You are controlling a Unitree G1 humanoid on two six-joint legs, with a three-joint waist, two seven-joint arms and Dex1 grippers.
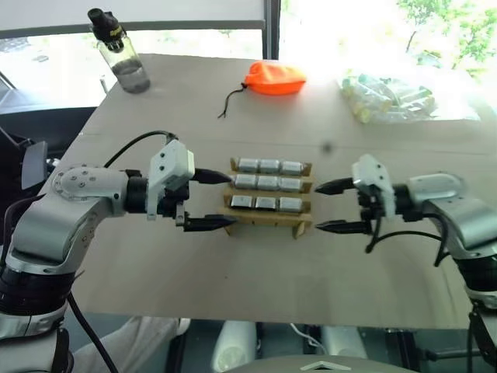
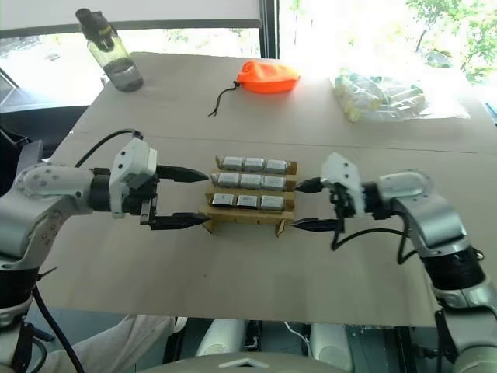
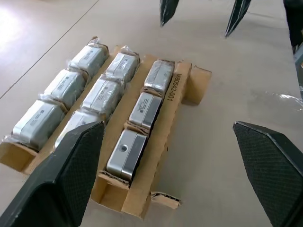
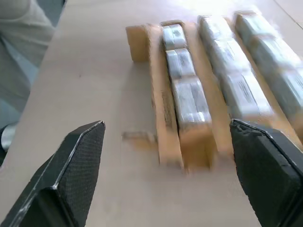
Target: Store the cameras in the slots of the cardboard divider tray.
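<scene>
The cardboard divider tray point(image 1: 268, 222) sits mid-table with three rows of three slots, and a silver-white camera point(image 1: 268, 183) lies in each slot. My left gripper point(image 1: 231, 200) is open at the tray's left end, one finger level with the back rows and one by the front edge, holding nothing. On the other side, my right gripper point(image 1: 319, 207) stands open and empty a short gap from the right end. In the left wrist view most of the cameras point(image 3: 142, 108) lie wrapped in clear film in the tray point(image 3: 163, 137), with the right gripper's fingertips point(image 3: 165, 9) beyond.
An orange fabric pouch point(image 1: 276, 78) with a black cord lies at the back centre. A clear bottle point(image 1: 124, 58) stands at the back left corner. A clear bag of pale cylinders point(image 1: 388, 97) rests at the back right. The table's front edge runs just below both arms.
</scene>
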